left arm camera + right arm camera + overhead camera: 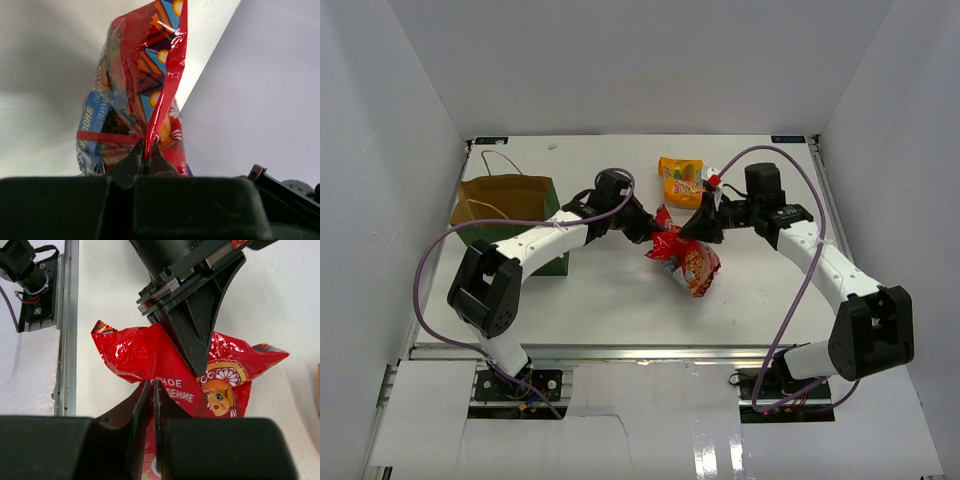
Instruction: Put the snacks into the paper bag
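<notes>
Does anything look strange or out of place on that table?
One thing: both claws pinch the same red chip bag at once, the left claw on its seam, the right claw on its crumpled edge. Nothing looks spilled.

We are noting a white table (620, 300) sitting inside a plain white enclosure. A back wall (640, 60), left wall (370, 200) and right wall (910, 180) are rising from its far and side edges. A metal rail (650, 350) is running along the near edge. White boards (650, 425) are lying beyond it, catching glare. Light is falling evenly, casting soft shadows.
</notes>
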